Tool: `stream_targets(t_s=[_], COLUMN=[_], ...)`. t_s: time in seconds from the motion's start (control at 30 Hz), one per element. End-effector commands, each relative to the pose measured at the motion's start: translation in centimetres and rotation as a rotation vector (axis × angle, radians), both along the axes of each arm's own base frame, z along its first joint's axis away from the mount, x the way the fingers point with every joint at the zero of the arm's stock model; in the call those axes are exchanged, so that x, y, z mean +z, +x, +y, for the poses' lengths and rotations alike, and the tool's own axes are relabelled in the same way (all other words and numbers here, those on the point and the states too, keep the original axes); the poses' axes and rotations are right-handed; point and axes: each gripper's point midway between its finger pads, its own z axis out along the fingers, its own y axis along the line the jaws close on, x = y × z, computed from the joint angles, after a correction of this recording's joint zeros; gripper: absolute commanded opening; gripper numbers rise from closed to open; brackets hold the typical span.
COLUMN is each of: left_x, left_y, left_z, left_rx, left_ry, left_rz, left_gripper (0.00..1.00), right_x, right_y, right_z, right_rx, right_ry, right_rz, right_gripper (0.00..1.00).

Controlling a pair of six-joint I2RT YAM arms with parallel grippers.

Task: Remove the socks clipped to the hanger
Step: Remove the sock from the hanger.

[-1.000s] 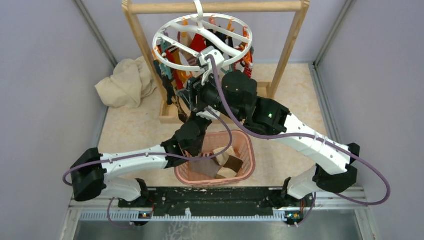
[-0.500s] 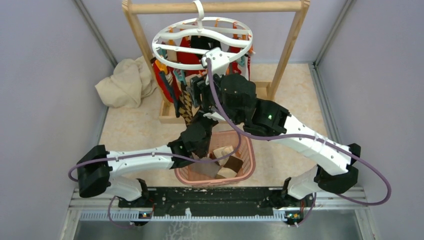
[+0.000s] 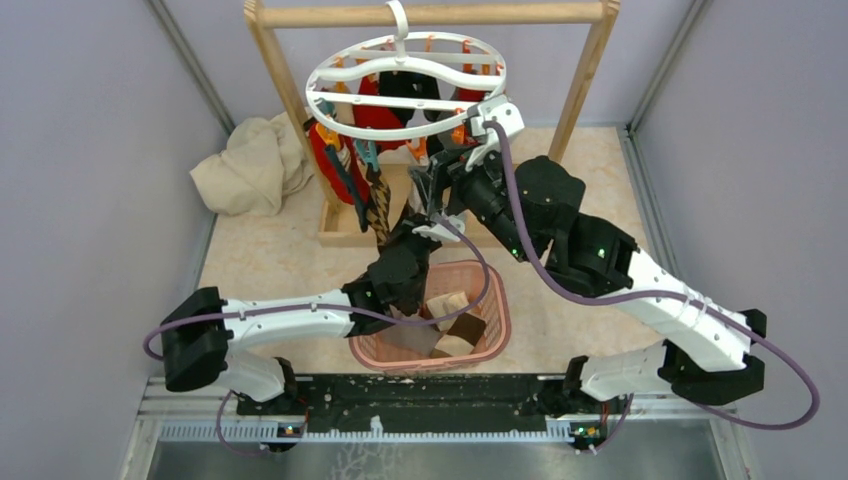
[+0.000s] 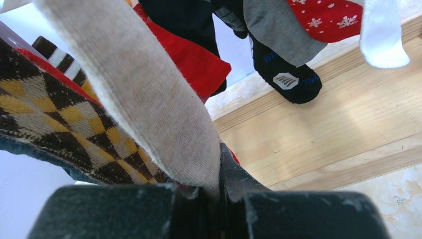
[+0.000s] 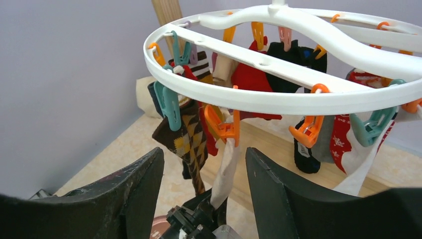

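My left gripper [image 4: 219, 185] is pinched tight on the lower end of a beige sock [image 4: 149, 99], low centre in the left wrist view. That sock runs up to an orange clip [image 5: 223, 127] on the hanger [image 5: 298, 102]. The hanger is a white ring with wavy spokes, fringed with orange and teal clips, and hooks over the rail [image 3: 430, 14] at upper centre of the top view. My right gripper [image 5: 204, 154] stands wide and holds nothing, one finger on either side of the beige sock just below the ring. Around it hang an argyle sock [image 4: 59, 124] in brown and yellow, a red sock [image 4: 194, 64], a black sock [image 4: 283, 74], a grey sock [image 4: 278, 25] and a white sock [image 4: 380, 35].
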Motion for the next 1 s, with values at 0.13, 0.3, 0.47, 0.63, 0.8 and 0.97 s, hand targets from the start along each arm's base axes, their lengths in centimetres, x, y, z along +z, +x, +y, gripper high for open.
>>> stream_targets(t_s=[0.13, 0.3, 0.47, 0.63, 0.8, 0.97], left_x=[1.5, 1.8, 1.9, 1.8, 1.7, 1.8], left_y=[-0.1, -0.2, -0.3, -0.4, -0.4, -0.4], left_z=[-0.9, -1.0, -0.9, -0.9, -0.8, -0.8], left_rx=[0.006, 0.006, 0.007, 0.008, 0.009, 0.008], left_ry=[-0.035, -0.034, -0.032, -0.03, -0.028, -0.028], left_rz=[-0.021, -0.024, -0.025, -0.024, -0.023, -0.024], left_gripper=[0.0, 0.0, 0.0, 0.0, 0.0, 0.01], right_x=[1.0, 0.6, 0.2, 0.1, 0.7, 1.5], right_y=[0.5, 1.3, 2.5, 3.9, 5.0, 5.7], right_z=[0.3, 0.8, 1.4, 1.7, 1.6, 1.5], right_rx=[-0.028, -0.054, -0.073, -0.102, -0.129, -0.144], right_ry=[-0.001, -0.033, -0.042, -0.041, -0.054, -0.04], right_rz=[-0.041, -0.051, -0.057, -0.057, -0.084, -0.102], right_gripper=[0.62, 0.64, 0.66, 0.68, 0.69, 0.68])
